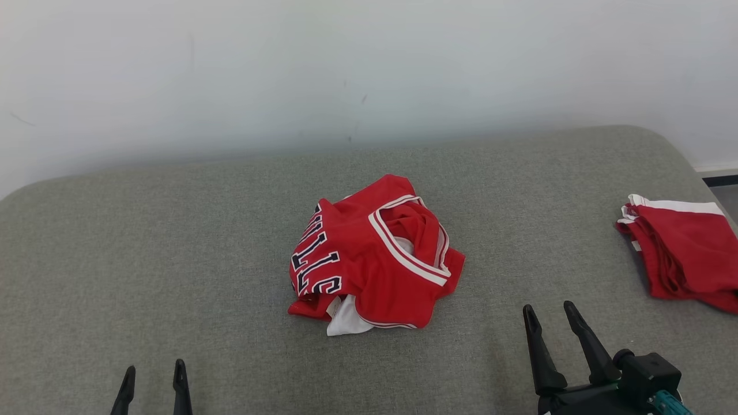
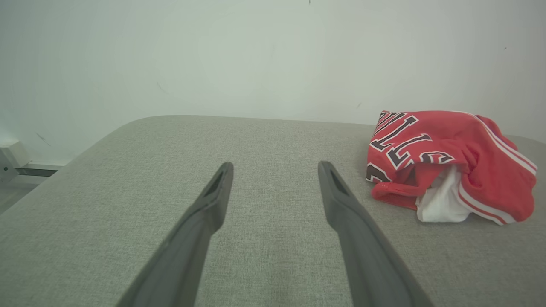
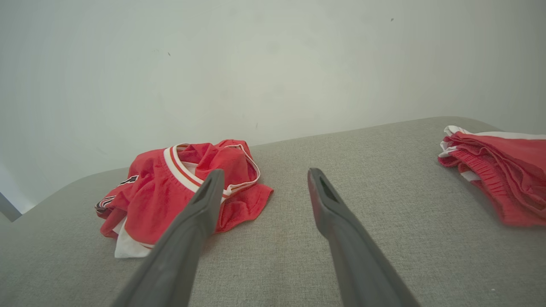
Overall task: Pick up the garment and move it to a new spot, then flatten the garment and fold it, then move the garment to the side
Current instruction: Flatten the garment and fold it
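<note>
A crumpled red garment [image 1: 369, 256] with white trim and dark lettering lies bunched in the middle of the grey padded surface [image 1: 173, 259]. The left wrist view has the garment [image 2: 448, 164] at its right, and in the right wrist view the garment [image 3: 170, 192] lies at the left. My left gripper [image 1: 154, 374] stands open at the lower left, well short of the heap, with nothing between its fingers. At the lower right my right gripper [image 1: 550, 314] is open too, a little right of the garment and not touching it.
A second red piece of clothing [image 1: 683, 251] with white bands lies folded at the right edge of the surface, and it shows as folded clothing [image 3: 499, 170] in the right wrist view. A pale wall [image 1: 346, 69] stands close behind. The surface's right end drops off near the floor [image 1: 723, 190].
</note>
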Tool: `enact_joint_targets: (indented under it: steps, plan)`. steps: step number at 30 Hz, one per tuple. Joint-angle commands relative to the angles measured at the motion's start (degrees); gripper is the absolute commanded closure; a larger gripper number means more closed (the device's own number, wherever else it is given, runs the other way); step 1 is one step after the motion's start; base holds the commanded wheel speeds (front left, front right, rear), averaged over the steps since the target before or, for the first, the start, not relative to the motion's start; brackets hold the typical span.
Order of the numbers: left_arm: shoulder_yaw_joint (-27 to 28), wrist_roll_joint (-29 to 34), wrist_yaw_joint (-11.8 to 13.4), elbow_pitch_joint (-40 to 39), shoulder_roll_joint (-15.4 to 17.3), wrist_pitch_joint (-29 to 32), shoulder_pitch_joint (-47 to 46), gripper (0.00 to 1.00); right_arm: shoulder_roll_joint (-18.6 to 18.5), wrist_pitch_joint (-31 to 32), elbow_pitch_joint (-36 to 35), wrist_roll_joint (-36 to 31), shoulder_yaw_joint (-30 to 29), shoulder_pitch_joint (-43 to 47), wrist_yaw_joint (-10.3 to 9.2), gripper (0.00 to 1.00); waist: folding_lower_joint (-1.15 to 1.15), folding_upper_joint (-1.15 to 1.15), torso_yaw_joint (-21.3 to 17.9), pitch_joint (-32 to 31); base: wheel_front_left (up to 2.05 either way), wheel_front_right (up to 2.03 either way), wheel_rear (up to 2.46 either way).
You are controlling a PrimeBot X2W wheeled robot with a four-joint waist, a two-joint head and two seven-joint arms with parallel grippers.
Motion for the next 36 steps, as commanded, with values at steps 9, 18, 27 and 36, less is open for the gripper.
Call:
enact_joint_targets:
  steps: [9,18,27,36]
  plan:
    - [-0.91,0.86,-0.17,-0.51,-0.3,-0.16,-0.92,0.0,0.1,-0.01,-0.38,0.15,0.2,-0.25,-0.13,0.0,0.0,0.0,0.0,0.11,0.0,0.0,0.0]
    - [-6.3,1.05,-0.98,1.79,0.08,1.01,-5.3,0.0,0.21,-0.01,-0.3,0.46,1.03,-0.79,-0.14,0.0,0.0,0.0,-2.11,0.6,0.0,0.0,0.0]
    - [-17.09,-6.96,-1.4,5.18,1.59,15.11,-14.38,0.0,0.27,-0.01,-0.23,0.58,1.91,-1.81,-0.14,0.0,0.0,0.0,-8.86,2.42,0.0,0.0,0.0]
    - [-24.69,-10.47,-1.34,9.27,1.38,20.21,-20.52,0.0,0.15,-0.01,-0.36,0.81,2.35,-2.69,-0.13,0.0,0.0,0.0,-15.84,4.29,0.0,0.0,0.0]
